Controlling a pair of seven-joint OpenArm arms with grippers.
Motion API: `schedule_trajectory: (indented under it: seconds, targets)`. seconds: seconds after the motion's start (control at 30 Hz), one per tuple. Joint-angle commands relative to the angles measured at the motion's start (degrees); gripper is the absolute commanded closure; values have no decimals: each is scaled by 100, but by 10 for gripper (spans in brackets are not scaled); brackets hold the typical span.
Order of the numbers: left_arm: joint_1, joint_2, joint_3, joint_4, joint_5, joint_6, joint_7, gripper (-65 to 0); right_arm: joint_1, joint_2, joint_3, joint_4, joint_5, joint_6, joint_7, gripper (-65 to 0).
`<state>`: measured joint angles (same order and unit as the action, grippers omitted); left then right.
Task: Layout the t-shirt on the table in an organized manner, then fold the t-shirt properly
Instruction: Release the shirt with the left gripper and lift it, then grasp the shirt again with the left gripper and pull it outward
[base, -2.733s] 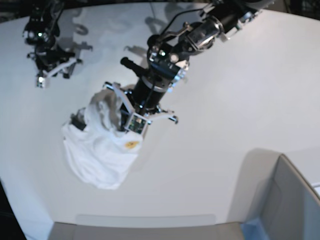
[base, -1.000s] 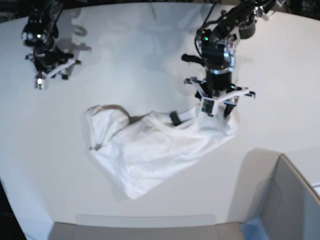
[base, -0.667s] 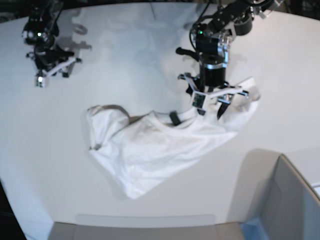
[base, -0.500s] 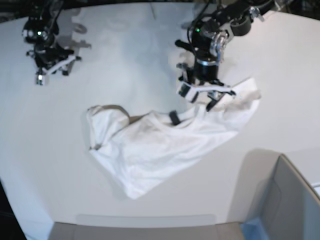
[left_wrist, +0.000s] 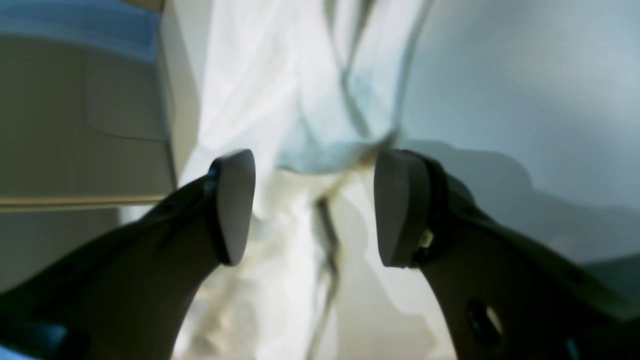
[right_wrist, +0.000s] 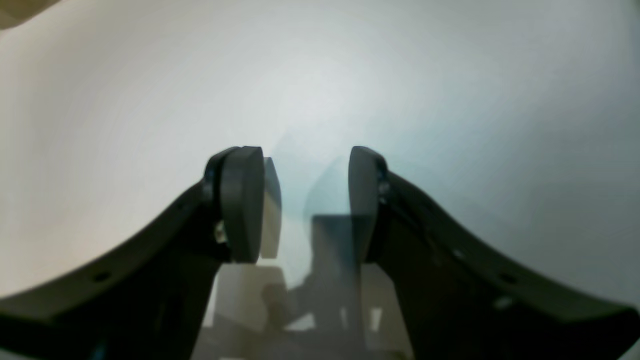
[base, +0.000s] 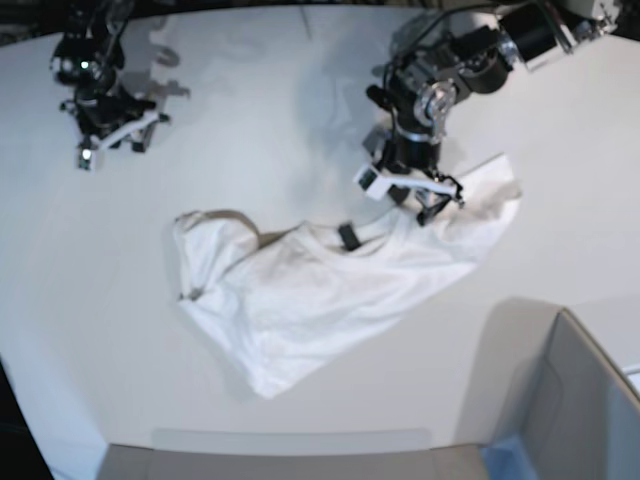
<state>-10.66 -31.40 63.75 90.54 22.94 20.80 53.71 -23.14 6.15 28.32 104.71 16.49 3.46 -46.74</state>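
Your t-shirt (base: 330, 290) lies on the table (base: 300, 110), partly spread but rumpled, one end bunched, no fold made. Your left pincer (base: 408, 195) hovers spread wide over its upper edge, gripping nothing; your right pincer (base: 108, 142) gapes empty, well apart.

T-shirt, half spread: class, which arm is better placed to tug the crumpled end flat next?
Probably right. The right gripper hangs open nearer the t-shirt's bunched end; the left gripper, also open, sits at the opposite end.

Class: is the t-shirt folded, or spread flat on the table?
Neither: the t-shirt lies crumpled and partly stretched, one end bunched, on the table.
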Motion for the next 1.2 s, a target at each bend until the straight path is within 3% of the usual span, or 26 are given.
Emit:
schedule_trajectory:
  seconds: [0.0, 0.33, 0.43, 0.6, 0.73, 0.87, 1.0, 1.17]
  targets:
    - [-126, -29, 74, -48, 102, 61, -57, -377, 23, 57, 21, 101, -1, 10, 46, -277]
    - [-407, -21, 127, -461, 102, 61, -585, -371, 23, 57, 39, 110, -1, 10, 46, -277]
    - [-504, 50, 135, -725, 102, 61, -734, -289, 15, 57, 48, 110, -1, 10, 46, -277]
    - [-697, 401, 91, -1481, 93, 61, -954, -44, 15, 57, 48, 110, -1, 1, 46, -277]
    - [-803, 507, 83, -1542, 102, 96, -901, -15, 15, 57, 56, 118, -1, 1, 46, -277]
    - [-776, 507, -76, -839, 102, 140, -892, -13, 15, 57, 56, 118, -1, 1, 54, -277]
    - [-284, 612, -946, 524, 111, 597, -883, 0, 50, 57, 56, 118, -1, 1, 54, -277]
    - [138, 929, -1456, 2089, 119, 562, -883, 0, 67, 66, 12, 118, -1, 10, 63, -277]
